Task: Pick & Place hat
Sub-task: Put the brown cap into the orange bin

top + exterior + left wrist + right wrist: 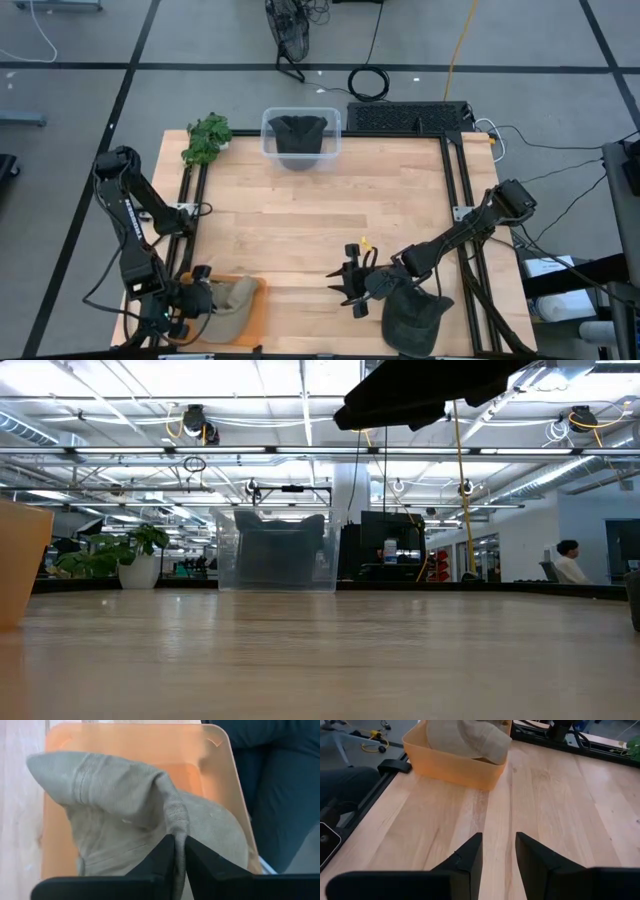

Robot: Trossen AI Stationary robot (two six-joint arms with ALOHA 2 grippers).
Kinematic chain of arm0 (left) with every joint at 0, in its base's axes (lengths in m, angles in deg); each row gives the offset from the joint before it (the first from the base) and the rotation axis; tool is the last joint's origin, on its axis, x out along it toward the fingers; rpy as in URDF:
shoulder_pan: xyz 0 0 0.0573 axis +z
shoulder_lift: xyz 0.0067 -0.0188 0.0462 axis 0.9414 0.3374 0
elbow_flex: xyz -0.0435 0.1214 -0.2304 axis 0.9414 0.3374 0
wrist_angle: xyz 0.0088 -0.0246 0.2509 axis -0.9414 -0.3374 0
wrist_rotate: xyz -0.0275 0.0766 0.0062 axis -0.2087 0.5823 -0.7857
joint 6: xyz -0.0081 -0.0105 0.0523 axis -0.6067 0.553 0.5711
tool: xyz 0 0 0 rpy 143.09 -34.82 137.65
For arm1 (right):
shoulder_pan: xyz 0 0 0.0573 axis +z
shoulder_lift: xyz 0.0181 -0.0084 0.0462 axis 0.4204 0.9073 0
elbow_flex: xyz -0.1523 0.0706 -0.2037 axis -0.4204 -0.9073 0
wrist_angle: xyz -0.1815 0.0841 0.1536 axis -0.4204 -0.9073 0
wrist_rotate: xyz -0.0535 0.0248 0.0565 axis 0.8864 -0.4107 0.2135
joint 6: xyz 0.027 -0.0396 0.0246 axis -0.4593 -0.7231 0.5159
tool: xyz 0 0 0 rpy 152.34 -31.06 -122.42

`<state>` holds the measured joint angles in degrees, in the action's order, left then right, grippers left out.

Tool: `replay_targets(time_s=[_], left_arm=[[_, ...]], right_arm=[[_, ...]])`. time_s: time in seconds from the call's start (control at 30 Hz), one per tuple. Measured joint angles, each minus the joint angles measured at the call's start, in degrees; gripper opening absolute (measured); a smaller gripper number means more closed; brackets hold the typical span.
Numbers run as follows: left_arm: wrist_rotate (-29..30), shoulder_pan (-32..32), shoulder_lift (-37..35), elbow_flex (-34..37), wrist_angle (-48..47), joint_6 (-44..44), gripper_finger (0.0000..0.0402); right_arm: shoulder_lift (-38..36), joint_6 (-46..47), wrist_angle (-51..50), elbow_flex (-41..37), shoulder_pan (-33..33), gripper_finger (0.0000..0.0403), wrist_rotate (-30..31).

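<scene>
A beige hat (232, 300) lies in an orange tray (256, 300) at the table's near left corner. My left gripper (180, 840) is at the hat's left side (200, 300), shut on a ridge of its cloth. A dark hat (415, 318) lies on the table near the front edge, under my right arm. My right gripper (352, 285) hangs open over bare wood left of the dark hat, its fingers (470, 852) apart with nothing between them. Another dark hat (298, 135) sits inside a clear bin (268, 150) at the back. My left gripper pinches a raised fold of the beige hat's crown (176, 820) between its two fingers. The fingers come slanting down from the table's left side. The cloth is gathered into a ridge at the fingertips, and the rest of the hat lies in the orange tray (210, 765).
A small green plant (207, 138) stands at the far left corner. A black keyboard (410, 117) lies beyond the far edge, right of the bin. Bare wood (330, 220) stretches across the table's middle. The tray with the beige hat (465, 740) shows ahead of my right gripper.
</scene>
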<state>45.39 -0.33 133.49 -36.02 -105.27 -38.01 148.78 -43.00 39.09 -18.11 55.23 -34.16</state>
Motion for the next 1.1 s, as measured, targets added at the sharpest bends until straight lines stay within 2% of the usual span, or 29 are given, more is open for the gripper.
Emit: replay_targets(time_s=[0.4,0.53,0.83,1.1], left_arm=[[-0.7,0.0,0.8,0.0,-0.3,-5.3,0.0057],[-0.8,0.0,2.6,0.0,-0.6,-8.1,0.0087],[-2.2,0.1,3.5,0.0,-0.8,-7.0,0.0178],[-3.4,0.1,3.9,0.0,-1.7,-8.7,0.0204]], right_arm=[[0.0,0.2,0.0,0.0,0.0,0.0093,0.0],[0.0,0.2,-0.1,0.0,-0.1,0.0093,0.0],[0.0,0.3,-0.1,0.0,-1.2,0.0093,0.0],[0.0,0.4,-0.2,0.0,-1.2,0.0093,0.0]])
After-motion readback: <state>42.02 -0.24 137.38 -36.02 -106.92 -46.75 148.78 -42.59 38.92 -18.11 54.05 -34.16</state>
